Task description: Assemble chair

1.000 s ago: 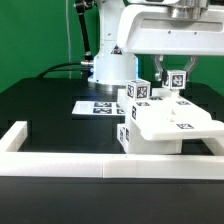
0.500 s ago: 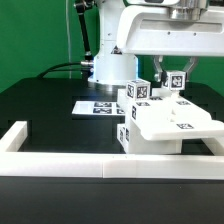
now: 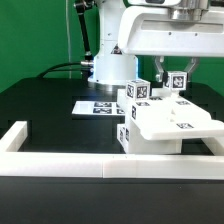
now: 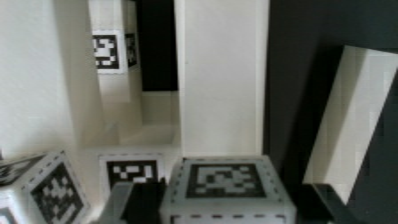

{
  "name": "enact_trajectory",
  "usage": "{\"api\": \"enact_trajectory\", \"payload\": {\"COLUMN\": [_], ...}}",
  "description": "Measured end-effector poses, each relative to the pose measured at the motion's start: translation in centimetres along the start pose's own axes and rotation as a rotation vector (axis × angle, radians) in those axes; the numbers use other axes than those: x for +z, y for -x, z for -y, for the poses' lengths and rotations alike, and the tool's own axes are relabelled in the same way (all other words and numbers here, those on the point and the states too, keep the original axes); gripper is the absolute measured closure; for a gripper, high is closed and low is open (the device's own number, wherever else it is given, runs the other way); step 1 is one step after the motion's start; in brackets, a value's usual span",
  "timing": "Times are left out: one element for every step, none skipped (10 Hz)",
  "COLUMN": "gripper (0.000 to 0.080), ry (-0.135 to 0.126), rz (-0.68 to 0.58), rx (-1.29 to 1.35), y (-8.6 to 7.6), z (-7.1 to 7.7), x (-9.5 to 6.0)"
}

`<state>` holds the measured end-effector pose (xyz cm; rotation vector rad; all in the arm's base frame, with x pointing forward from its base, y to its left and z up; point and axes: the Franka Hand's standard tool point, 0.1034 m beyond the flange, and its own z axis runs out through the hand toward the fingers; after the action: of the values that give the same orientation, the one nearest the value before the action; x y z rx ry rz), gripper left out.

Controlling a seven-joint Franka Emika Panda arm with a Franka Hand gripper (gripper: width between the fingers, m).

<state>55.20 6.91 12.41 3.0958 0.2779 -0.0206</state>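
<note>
The chair [image 3: 160,122], chunky white tagged panels and square legs, sits near the table's [image 3: 50,115] front edge against the border wall [image 3: 60,165]. The gripper [image 3: 177,72] stays clenched on a small tagged cube; nothing has moved.

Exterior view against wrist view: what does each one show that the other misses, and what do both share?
Only the exterior view shows the marker board and the robot base. Only the wrist view shows, close up, the claw shut on a small tagged cube. Both show the black table, the low white border wall and the chair, partly assembled, with its black-and-white tags.
</note>
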Motion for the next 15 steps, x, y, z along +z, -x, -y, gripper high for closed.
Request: {"api": "enact_trajectory", "payload": {"gripper": [0.0512, 0.0512, 0.0512, 0.0512, 0.0512, 0.0512, 0.0512, 0.0512, 0.0512, 0.0512, 0.0512, 0.0512, 0.0512, 0.0512, 0.0512], "ry": [0.000, 0.000, 0.000, 0.001, 0.002, 0.003, 0.004, 0.006, 0.006, 0.006, 0.006, 0.006, 0.006, 0.006, 0.006], "rz": [0.000, 0.000, 0.000, -0.002, 0.001, 0.003, 0.006, 0.002, 0.002, 0.002, 0.002, 0.002, 0.002, 0.002, 0.002], "rx": [0.000, 0.000, 0.000, 0.002, 0.003, 0.003, 0.002, 0.003, 0.003, 0.003, 0.003, 0.003, 0.003, 0.003, 0.007], "y": [-0.03, -0.02, -0.02, -0.05, 0.02, 0.06, 0.12, 0.11, 0.11, 0.11, 0.11, 0.11, 0.11, 0.11, 0.12], "z": [0.02, 0.01, -0.01, -0.14, -0.22, -0.24, -0.25, -0.28, -0.29, -0.29, -0.30, -0.30, -0.30, -0.31, -0.50], "x": [-0.01, 0.01, 0.02, 0.03, 0.21, 0.36, 0.52, 0.57, 0.56, 0.57, 0.56, 0.56, 0.56, 0.57, 0.60]}}
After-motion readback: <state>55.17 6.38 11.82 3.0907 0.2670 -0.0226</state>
